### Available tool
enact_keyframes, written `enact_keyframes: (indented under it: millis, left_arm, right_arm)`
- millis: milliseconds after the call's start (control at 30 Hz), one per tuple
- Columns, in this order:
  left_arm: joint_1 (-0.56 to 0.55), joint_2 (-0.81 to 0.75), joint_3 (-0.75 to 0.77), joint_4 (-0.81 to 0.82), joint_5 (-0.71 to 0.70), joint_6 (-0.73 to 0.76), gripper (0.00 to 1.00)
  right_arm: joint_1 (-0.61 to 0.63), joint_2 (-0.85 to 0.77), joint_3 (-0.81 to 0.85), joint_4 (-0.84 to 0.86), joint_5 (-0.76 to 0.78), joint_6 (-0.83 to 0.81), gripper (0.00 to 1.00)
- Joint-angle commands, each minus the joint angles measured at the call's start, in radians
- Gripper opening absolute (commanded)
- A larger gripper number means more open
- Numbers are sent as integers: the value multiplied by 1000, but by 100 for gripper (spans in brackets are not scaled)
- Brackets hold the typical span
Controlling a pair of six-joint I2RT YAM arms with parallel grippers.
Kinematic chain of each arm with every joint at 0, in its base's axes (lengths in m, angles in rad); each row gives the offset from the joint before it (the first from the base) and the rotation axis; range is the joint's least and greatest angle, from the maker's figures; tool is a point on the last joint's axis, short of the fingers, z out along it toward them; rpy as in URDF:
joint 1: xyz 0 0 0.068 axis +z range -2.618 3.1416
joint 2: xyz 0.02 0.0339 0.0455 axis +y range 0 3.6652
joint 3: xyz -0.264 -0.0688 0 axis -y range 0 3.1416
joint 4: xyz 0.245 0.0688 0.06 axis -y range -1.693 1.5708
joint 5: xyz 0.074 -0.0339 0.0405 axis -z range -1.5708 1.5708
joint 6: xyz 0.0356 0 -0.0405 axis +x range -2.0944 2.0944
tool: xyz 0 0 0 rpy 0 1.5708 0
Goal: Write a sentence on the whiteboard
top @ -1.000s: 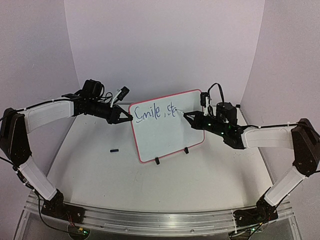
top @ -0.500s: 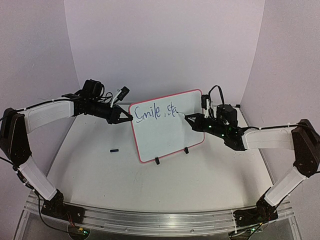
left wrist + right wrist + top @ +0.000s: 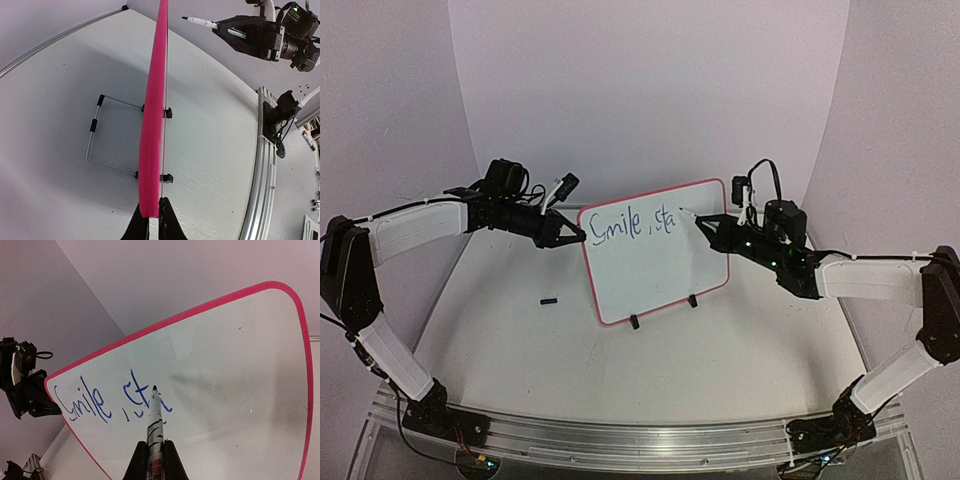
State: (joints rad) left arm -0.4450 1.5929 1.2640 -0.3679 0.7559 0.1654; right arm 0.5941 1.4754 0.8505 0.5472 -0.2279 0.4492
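Pale lilac walls [image 3: 650, 90] are closing in behind the whiteboard [image 3: 660, 265] and on both of its sides. A white counter [image 3: 620, 380] is carrying it, with an aluminium rail [image 3: 640, 435] running along the edge well in front of the whiteboard.

The whiteboard is standing about mid-counter as a small white rectangle in a thin red-pink frame with rounded corners. It is resting on two small black clip feet [image 3: 634, 321] under its lower edge. A thin wire stand [image 3: 95, 135] is lying on the counter behind it. Its long axis is running sideways, from the left arm's side to the right arm's side, with the right end sitting farther back. The writing face is standing nearly upright and facing the rail.

The left end effector [image 3: 576, 238] is reaching in at the whiteboard's left edge and is clamped shut on the frame there. The right end effector [image 3: 705, 228] is hanging by the whiteboard's upper right part, closed around a marker [image 3: 154, 427]. The marker is pointing at the writing face. In the left wrist view its tip is sitting just off that face.

The sentence [image 3: 633, 224] is running in thin blue letters along the whiteboard's upper part, showing "Smile, sta". The marker tip is hovering at the last letter.

A small black piece [image 3: 549, 300] is lying on the counter, left of the whiteboard.
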Motion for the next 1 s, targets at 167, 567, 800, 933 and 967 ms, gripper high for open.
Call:
enact_keyframes:
  millis: [167, 567, 800, 933, 967]
  left_arm:
    - [-31, 36, 3, -114, -43, 51, 0]
    - [-31, 39, 3, -114, -43, 52, 0]
    - [-31, 39, 4, -114, -43, 52, 0]
    - [-31, 39, 5, -114, -42, 50, 0]
    - [-31, 38, 4, -114, -43, 50, 0]
  right_arm:
    - [-4, 49, 76, 10, -18, -16, 0]
    - [-4, 85, 84, 10, 9, -12, 0]
    - [-4, 67, 20, 10, 33, 15, 0]
    - [-4, 60, -6, 10, 40, 22, 0]
    - [-5, 56, -11, 10, 42, 26, 0]
